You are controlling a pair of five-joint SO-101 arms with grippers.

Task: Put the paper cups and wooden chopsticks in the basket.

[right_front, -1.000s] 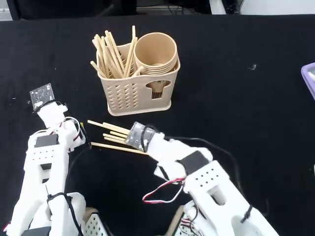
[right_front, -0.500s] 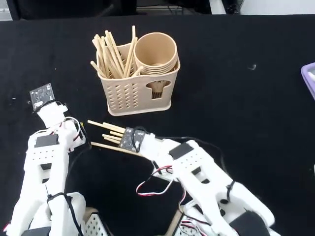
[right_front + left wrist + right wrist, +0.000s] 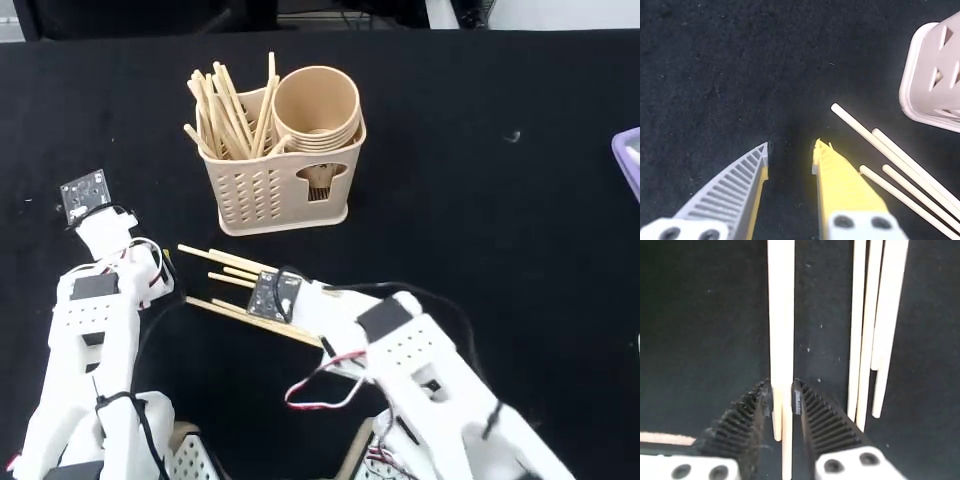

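Note:
A beige basket (image 3: 283, 185) stands at the back of the black table, holding stacked paper cups (image 3: 316, 105) and several wooden chopsticks (image 3: 225, 110). More chopsticks (image 3: 222, 262) lie loose in front of it. My right gripper (image 3: 266, 300) sits over them, and a long pair of chopsticks (image 3: 215, 307) sticks out from it. In the right wrist view the right gripper (image 3: 782, 402) is shut on that pair of chopsticks (image 3: 781, 315), with four others (image 3: 874, 315) beside it. My left gripper (image 3: 791, 146) hovers open over bare table, just off the chopstick ends (image 3: 875, 150) and the basket's corner (image 3: 932, 75).
A purple object (image 3: 628, 158) pokes in at the table's right edge. The left arm (image 3: 95, 310) and the right arm (image 3: 420, 380) fill the near side of the table. Open black surface lies right of the basket.
The right gripper slid left over the loose chopsticks, then pulled back slightly toward the near edge. The long pair between its fingers swung and shifted with it. The left arm stayed still.

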